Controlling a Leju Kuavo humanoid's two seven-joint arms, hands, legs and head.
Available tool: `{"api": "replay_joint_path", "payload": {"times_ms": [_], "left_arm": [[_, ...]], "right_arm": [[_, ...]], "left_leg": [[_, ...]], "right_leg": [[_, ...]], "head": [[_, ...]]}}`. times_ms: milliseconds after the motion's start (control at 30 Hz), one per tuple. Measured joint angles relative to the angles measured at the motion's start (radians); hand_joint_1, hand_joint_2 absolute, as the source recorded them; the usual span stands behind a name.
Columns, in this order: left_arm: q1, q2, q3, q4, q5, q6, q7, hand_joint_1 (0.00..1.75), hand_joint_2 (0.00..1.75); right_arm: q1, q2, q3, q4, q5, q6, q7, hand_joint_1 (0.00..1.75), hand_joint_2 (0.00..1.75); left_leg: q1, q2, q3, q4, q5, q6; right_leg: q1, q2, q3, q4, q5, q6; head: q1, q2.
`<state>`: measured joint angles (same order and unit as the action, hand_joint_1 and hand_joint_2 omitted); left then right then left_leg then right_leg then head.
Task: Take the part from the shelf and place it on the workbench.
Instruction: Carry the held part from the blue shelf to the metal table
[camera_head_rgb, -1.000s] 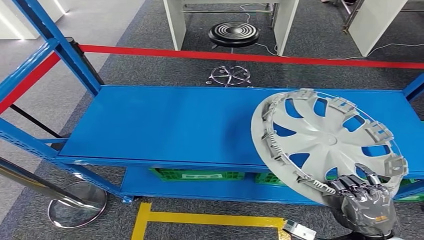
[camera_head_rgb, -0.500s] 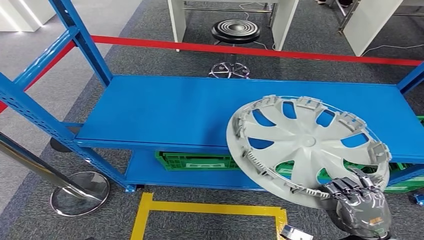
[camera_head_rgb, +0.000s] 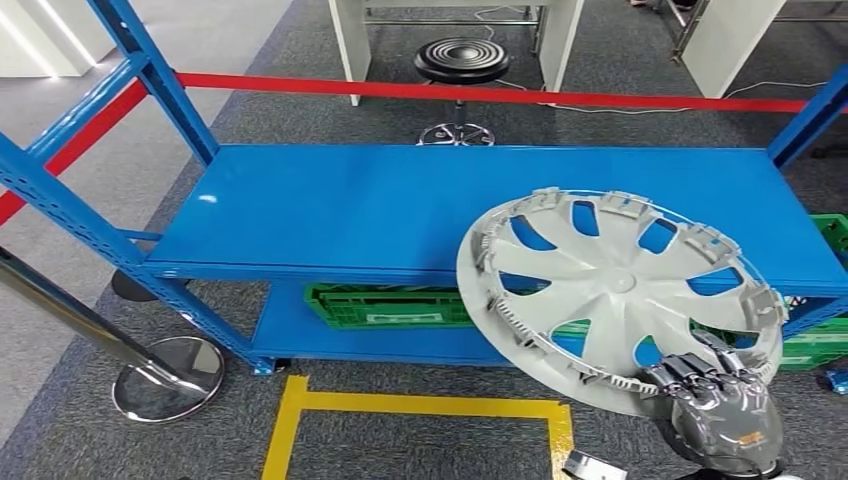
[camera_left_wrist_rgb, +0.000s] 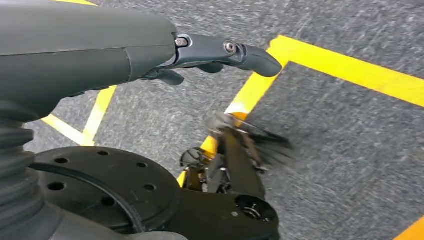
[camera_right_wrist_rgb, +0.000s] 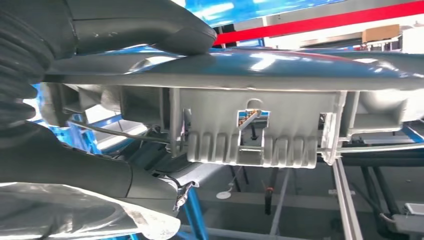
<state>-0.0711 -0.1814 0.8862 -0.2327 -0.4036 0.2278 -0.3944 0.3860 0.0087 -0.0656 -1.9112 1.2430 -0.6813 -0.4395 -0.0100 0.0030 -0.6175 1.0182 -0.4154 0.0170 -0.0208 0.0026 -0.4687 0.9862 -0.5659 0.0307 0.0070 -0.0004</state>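
Hubcap (camera_head_rgb: 615, 290) in right robot hand (camera_head_rgb: 722, 415)

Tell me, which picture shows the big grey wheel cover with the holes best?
The head view: the round grey plastic wheel cover appears whole, spokes and clips visible, with the right hand gripping its rim. The right wrist view sees it close up and edge-on, just rim and clips. The left wrist view looks at the floor.

You are looking at a workshop or factory test floor. A blue steel shelf rack (camera_head_rgb: 400, 215) with green crates (camera_head_rgb: 385, 306) stands on grey carpet marked with yellow tape (camera_head_rgb: 410, 405). Beyond it run a red barrier belt (camera_head_rgb: 480, 92) and a chrome stanchion (camera_head_rgb: 165, 375), with a black stool (camera_head_rgb: 462, 60) behind.
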Motion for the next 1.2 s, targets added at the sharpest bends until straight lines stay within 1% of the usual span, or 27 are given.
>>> {"api": "replay_joint_path", "payload": {"times_ms": [33,67,100,167,200,233,300,333,367,400,467,500,533,567,633,667,733,767,833,867,967,1000,1033,1067,1100,1133,1200], "left_arm": [[0.001,0.001,0.001,0.000,0.000,0.000,0.000,0.00,1.75],[0.002,0.001,0.001,0.000,0.000,0.000,0.000,0.00,1.75],[0.002,0.002,0.002,0.000,0.000,0.001,0.000,0.00,1.75],[0.000,0.002,0.004,0.000,-0.001,0.004,0.000,0.00,1.75],[-0.003,0.002,0.005,0.000,-0.002,0.005,0.000,0.00,1.75],[-0.006,0.002,0.005,0.001,-0.002,0.007,0.000,0.00,1.75],[-0.007,0.002,0.006,0.001,-0.003,0.008,0.000,0.00,1.75],[-0.006,0.001,0.006,0.002,-0.003,0.009,0.000,0.00,1.75],[-0.006,0.000,0.007,0.002,-0.003,0.010,0.000,0.00,1.75],[-0.005,0.000,0.007,0.003,-0.004,0.010,0.000,0.00,1.75],[-0.005,-0.001,0.007,0.003,-0.004,0.009,0.000,0.00,1.75],[-0.005,-0.002,0.007,0.003,-0.005,0.009,0.000,0.00,1.75],[-0.005,-0.002,0.007,0.003,-0.005,0.008,0.000,0.00,1.75],[-0.005,-0.002,0.007,0.003,-0.005,0.008,0.000,0.00,1.75],[-0.006,-0.003,0.007,0.003,-0.005,0.008,0.000,0.00,1.75],[-0.006,-0.003,0.007,0.003,-0.005,0.008,0.000,0.00,1.75],[-0.007,-0.003,0.007,0.003,-0.007,0.008,0.000,0.00,1.75],[-0.007,-0.004,0.007,0.003,-0.008,0.008,-0.001,0.00,1.75],[-0.005,-0.003,0.009,0.003,-0.009,0.008,-0.001,0.00,1.75],[-0.003,-0.003,0.011,0.003,-0.009,0.009,-0.001,0.00,1.75],[-0.001,-0.002,0.016,0.003,-0.009,0.009,-0.001,0.00,1.75],[-0.001,-0.002,0.016,0.004,-0.010,0.009,-0.001,0.00,1.75],[-0.002,-0.002,0.016,0.004,-0.010,0.009,-0.001,0.00,1.75],[-0.003,-0.002,0.016,0.004,-0.010,0.010,-0.001,0.00,1.75],[-0.003,-0.002,0.016,0.004,-0.011,0.011,-0.002,0.00,1.75],[-0.004,-0.002,0.016,0.004,-0.011,0.013,-0.002,0.00,1.75],[-0.005,-0.001,0.017,0.004,-0.012,0.015,-0.004,0.00,1.75]], "right_arm": [[0.000,0.000,0.001,0.000,0.000,0.000,0.000,1.75,1.75],[0.000,-0.001,0.002,0.000,-0.001,0.000,0.000,1.75,1.75],[0.001,-0.001,0.004,-0.001,-0.005,0.000,-0.002,1.75,1.75],[0.002,-0.002,0.010,-0.004,-0.017,0.000,-0.007,1.75,1.75],[0.002,-0.002,0.013,-0.006,-0.023,0.000,-0.010,1.75,1.75],[0.002,-0.002,0.015,-0.008,-0.026,0.000,-0.012,1.75,1.75],[0.002,-0.003,0.018,-0.010,-0.026,0.000,-0.014,1.75,1.75],[0.003,-0.003,0.020,-0.010,-0.027,0.000,-0.015,1.75,1.75],[0.004,-0.004,0.020,-0.011,-0.026,0.000,-0.016,1.75,1.75],[0.005,-0.004,0.021,-0.011,-0.026,0.000,-0.017,1.75,1.75],[0.006,-0.005,0.022,-0.011,-0.025,0.000,-0.018,1.75,1.75],[0.006,-0.005,0.023,-0.011,-0.025,0.000,-0.018,1.75,1.75],[0.006,-0.006,0.023,-0.011,-0.025,0.000,-0.018,1.75,1.75],[0.006,-0.006,0.023,-0.011,-0.026,0.000,-0.019,1.75,1.75],[0.006,-0.007,0.023,-0.011,-0.027,0.000,-0.019,1.75,1.75],[0.005,-0.007,0.023,-0.011,-0.029,0.000,-0.019,1.75,1.75],[0.003,-0.008,0.024,-0.013,-0.031,0.000,-0.020,1.75,1.75],[0.003,-0.008,0.024,-0.013,-0.032,0.000,-0.020,1.75,1.75],[0.004,-0.008,0.024,-0.014,-0.034,0.000,-0.020,1.75,1.75],[0.005,-0.008,0.023,-0.014,-0.035,0.000,-0.020,1.75,1.75],[0.005,-0.010,0.022,-0.014,-0.040,0.000,-0.020,1.75,1.75],[0.005,-0.010,0.022,-0.014,-0.042,0.000,-0.020,1.75,1.75],[0.005,-0.010,0.022,-0.014,-0.044,0.000,-0.019,1.75,1.75],[0.005,-0.010,0.021,-0.014,-0.047,0.000,-0.017,1.75,1.75],[0.005,-0.011,0.021,-0.014,-0.049,0.000,-0.016,1.75,1.75],[0.005,-0.011,0.021,-0.014,-0.051,0.000,-0.013,1.75,1.75],[0.007,-0.014,0.020,-0.014,-0.048,0.000,-0.007,1.75,1.75]], "left_leg": [[0.001,-0.001,-0.004,0.003,-0.003,-0.003],[0.002,-0.003,-0.011,0.019,-0.029,-0.007],[0.004,-0.004,-0.025,0.094,-0.088,-0.014],[0.006,-0.005,0.068,0.082,-0.156,-0.010],[0.005,-0.006,0.121,0.054,-0.167,-0.005],[0.002,-0.007,0.179,-0.032,-0.144,0.003],[0.001,-0.006,0.175,-0.052,-0.134,0.009],[0.002,-0.004,0.166,-0.056,-0.122,0.014],[0.004,-0.001,0.155,-0.059,-0.109,0.020],[0.006,0.002,0.142,-0.062,-0.096,0.026],[0.003,0.005,0.110,-0.057,-0.073,0.032],[0.002,0.005,0.093,-0.055,-0.062,0.032],[0.001,0.006,0.074,-0.051,-0.049,0.031],[0.001,0.007,0.055,-0.047,-0.038,0.029],[0.002,0.008,0.019,-0.031,-0.020,0.023],[0.001,0.008,0.004,-0.020,-0.013,0.019],[-0.002,0.006,-0.016,-0.003,0.002,0.009],[-0.003,0.006,-0.022,0.000,0.011,0.005],[-0.001,0.004,-0.031,0.004,0.015,-0.006],[0.001,0.002,-0.035,0.017,-0.010,-0.012],[0.007,0.000,-0.054,0.161,-0.165,-0.029],[0.008,0.000,-0.058,0.222,-0.198,-0.032],[0.008,0.000,-0.055,0.266,-0.203,-0.032],[0.008,0.000,-0.040,0.282,-0.184,-0.031],[0.008,0.000,-0.012,0.262,-0.154,-0.027],[0.007,-0.001,0.030,0.210,-0.125,-0.020],[0.003,-0.002,0.128,0.062,-0.120,-0.003]], "right_leg": [[-0.002,-0.002,-0.005,0.000,0.004,-0.005],[-0.004,-0.004,-0.014,-0.001,0.012,-0.013],[-0.004,-0.007,-0.033,0.001,0.030,-0.021],[0.002,-0.009,-0.097,0.017,0.079,-0.025],[0.004,-0.010,-0.126,0.025,0.103,-0.021],[0.004,-0.010,-0.145,0.029,0.121,-0.014],[0.001,-0.010,-0.153,0.024,0.138,0.000],[0.001,-0.009,-0.159,0.027,0.131,0.006],[0.001,-0.007,-0.169,0.045,0.103,0.010],[0.001,-0.005,-0.181,0.078,0.058,0.013],[0.001,-0.004,-0.204,0.195,-0.046,0.016],[0.001,-0.004,-0.208,0.252,-0.069,0.018],[0.001,-0.004,-0.203,0.293,-0.067,0.019],[0.001,-0.004,-0.186,0.303,-0.040,0.020],[0.000,-0.004,-0.102,0.225,0.019,0.021],[0.000,-0.004,-0.040,0.145,0.021,0.020],[0.002,-0.003,0.046,0.011,-0.016,0.014],[0.005,-0.002,0.060,-0.020,-0.030,0.008],[0.004,-0.004,0.044,-0.023,-0.024,-0.009],[0.003,-0.006,0.034,-0.022,-0.015,-0.018],[0.003,-0.011,-0.002,-0.017,0.018,-0.031],[0.003,-0.012,-0.016,-0.013,0.029,-0.032],[0.004,-0.014,-0.032,-0.007,0.039,-0.032],[0.005,-0.014,-0.050,0.001,0.049,-0.031],[0.006,-0.014,-0.069,0.009,0.056,-0.030],[0.006,-0.013,-0.087,0.017,0.063,-0.029],[0.009,-0.012,-0.108,0.025,0.075,-0.024]], "head": [[0.000,0.000],[-0.001,0.000],[-0.003,0.000],[-0.007,0.000],[-0.008,0.000],[-0.007,0.000],[-0.008,0.000],[-0.007,0.000],[-0.006,0.000],[-0.003,0.000],[0.001,0.000],[0.002,0.000],[0.002,0.000],[0.002,0.000],[0.002,0.000],[0.003,0.000],[0.002,0.000],[0.002,0.000],[0.002,0.000],[0.001,0.000],[-0.002,0.000],[-0.003,0.000],[-0.003,0.000],[-0.003,0.000],[-0.003,0.000],[-0.003,0.000],[-0.002,0.000]]}}
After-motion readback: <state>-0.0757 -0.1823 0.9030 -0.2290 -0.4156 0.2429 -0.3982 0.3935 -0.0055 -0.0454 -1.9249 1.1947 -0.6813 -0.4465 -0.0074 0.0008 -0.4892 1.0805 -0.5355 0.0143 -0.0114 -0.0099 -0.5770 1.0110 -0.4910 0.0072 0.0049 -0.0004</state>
